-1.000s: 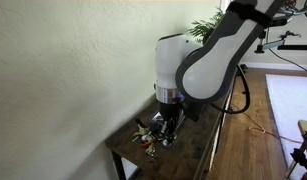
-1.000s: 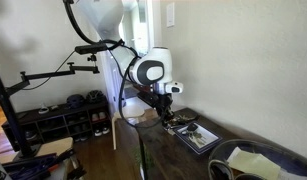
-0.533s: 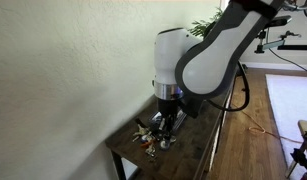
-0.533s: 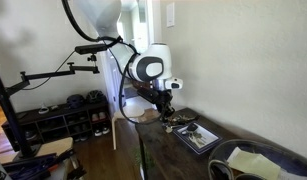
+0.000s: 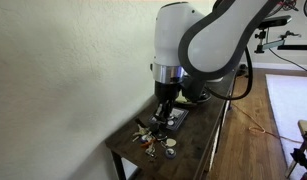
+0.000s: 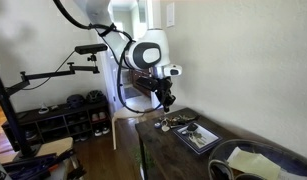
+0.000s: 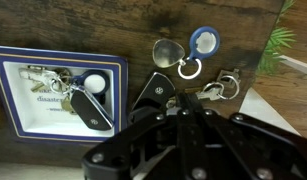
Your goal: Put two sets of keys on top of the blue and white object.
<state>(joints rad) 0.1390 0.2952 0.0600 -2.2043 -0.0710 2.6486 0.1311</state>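
In the wrist view the blue and white object (image 7: 18,112) lies flat on the dark wooden bench (image 7: 103,25), at the left of the picture. The first set of keys (image 7: 61,88) rests on its white face, with a round white fob (image 7: 94,83) and a black car fob (image 7: 90,110) beside it. The second set of keys (image 7: 176,62) lies on the bare bench just to the right of the object, off its edge, with a silver disc, a blue ringed fob (image 7: 203,40) and a black key head (image 7: 156,92). A small metal clip (image 7: 228,85) sits near them. The gripper (image 7: 183,108) fills the lower part of this view; whether its jaws are apart or together I cannot tell. In an exterior view the gripper (image 5: 161,112) hangs above the bench (image 5: 121,150), clear of the keys
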